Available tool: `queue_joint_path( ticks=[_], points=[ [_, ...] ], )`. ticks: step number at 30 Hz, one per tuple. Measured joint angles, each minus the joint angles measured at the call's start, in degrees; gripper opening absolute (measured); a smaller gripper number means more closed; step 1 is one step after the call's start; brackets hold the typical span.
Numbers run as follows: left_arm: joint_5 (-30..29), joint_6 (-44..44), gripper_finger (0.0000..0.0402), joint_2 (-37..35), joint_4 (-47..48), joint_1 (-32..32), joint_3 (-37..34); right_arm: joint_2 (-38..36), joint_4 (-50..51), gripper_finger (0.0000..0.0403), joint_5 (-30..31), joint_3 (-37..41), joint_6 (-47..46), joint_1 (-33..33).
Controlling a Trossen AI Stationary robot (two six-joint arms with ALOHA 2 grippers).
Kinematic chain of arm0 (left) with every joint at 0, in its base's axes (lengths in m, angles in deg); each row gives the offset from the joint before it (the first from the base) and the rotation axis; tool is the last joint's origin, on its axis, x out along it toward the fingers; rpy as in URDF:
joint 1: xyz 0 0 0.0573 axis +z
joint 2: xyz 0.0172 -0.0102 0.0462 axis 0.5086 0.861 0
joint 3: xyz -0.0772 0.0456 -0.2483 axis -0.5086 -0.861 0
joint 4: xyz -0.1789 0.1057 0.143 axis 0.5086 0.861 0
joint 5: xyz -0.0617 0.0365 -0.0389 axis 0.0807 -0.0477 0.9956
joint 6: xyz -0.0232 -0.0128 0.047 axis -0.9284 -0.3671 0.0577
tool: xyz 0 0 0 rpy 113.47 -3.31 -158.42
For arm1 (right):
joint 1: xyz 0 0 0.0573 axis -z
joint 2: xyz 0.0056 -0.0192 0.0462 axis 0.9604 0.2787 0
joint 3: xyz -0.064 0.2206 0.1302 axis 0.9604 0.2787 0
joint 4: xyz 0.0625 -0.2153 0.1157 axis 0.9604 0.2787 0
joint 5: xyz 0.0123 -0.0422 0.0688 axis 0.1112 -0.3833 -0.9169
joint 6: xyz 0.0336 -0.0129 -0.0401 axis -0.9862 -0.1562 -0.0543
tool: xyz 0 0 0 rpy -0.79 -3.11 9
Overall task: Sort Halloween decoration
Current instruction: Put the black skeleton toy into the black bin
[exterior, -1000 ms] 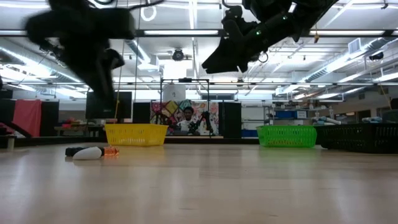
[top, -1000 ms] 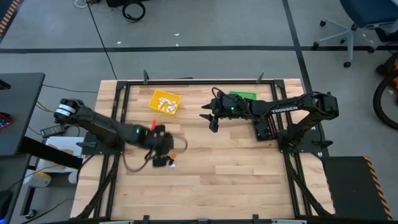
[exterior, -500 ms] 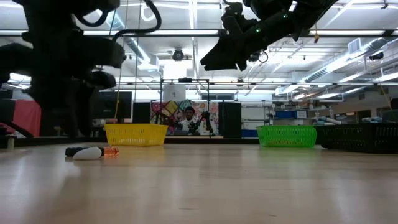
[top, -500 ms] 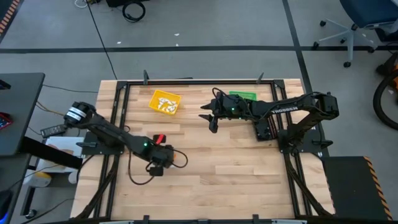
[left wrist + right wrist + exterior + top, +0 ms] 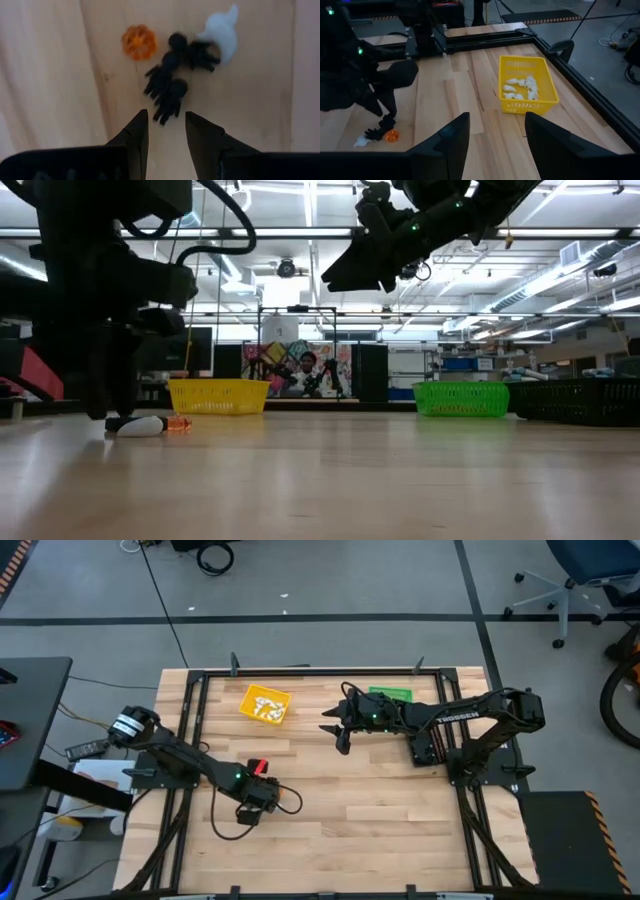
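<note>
Low over bench (image 5: pixel 380 830), left end effector (image 5: pixel 164 131) parted, empty, just short of black spiders (image 5: pixel 170 75); orange pumpkin (image 5: pixel 139 42), probably white ghost (image 5: pixel 220 32) beside. Right end effector (image 5: pixel 492 132) parted, empty, raised.

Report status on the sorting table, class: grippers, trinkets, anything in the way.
Left gripper open, low over black spiders. Right gripper open, idle, raised. Orange pumpkin and white ghost beside spiders. Nothing in the way.

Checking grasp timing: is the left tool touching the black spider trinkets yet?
Apart. In the left wrist view the left tool has open fingers with bare wood between their tips and the nearest black spider, which sits just ahead of the gap.
</note>
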Motion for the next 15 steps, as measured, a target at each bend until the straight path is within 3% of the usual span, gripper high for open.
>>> queue_joint_path(
  ticks=[8,15],
  points=[
    [0.69,1.96,0.0092,3.21,-1.39,-0.03,0.22,0.0,-0.77,0.0195,0.0,-0.02,0.07,0.02],
    [0.24,2.03,0.0038,3.76,-1.6,-0.03,0.2,0.0,-0.85,0.0195,-0.02,-0.02,0.09,0.02]
  ],
)
